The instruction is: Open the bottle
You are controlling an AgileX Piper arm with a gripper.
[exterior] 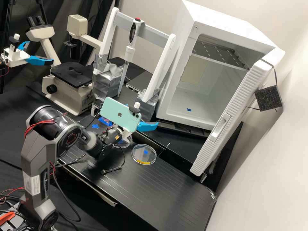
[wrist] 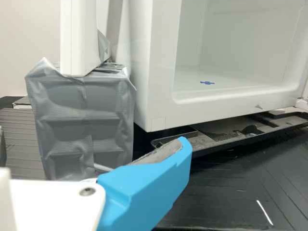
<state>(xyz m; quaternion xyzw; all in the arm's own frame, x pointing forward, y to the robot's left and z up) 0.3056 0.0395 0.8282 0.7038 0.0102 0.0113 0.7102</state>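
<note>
White fridge (exterior: pixel 221 20), right of the frame; door (exterior: pixel 239 107) ajar wide. Microscope (exterior: pixel 69 96) left of it. White frame (exterior: pixel 161 67) on grey wrapped blocks (exterior: pixel 108 86); pipette (exterior: pixel 130 53) between posts. Gripper (exterior: pixel 141 115) above bench, near blocks: fingers spread wide, holding nothing. Clear round dish (exterior: pixel 143 154) flat on bench, yellow strip at rim. Second dish (exterior: pixel 126 143) partly behind wrist, just beside it.

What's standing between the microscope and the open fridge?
In the high view, a white frame with a pipette upright in it stands between the microscope and the fridge, its feet wrapped in silver tape.
</note>
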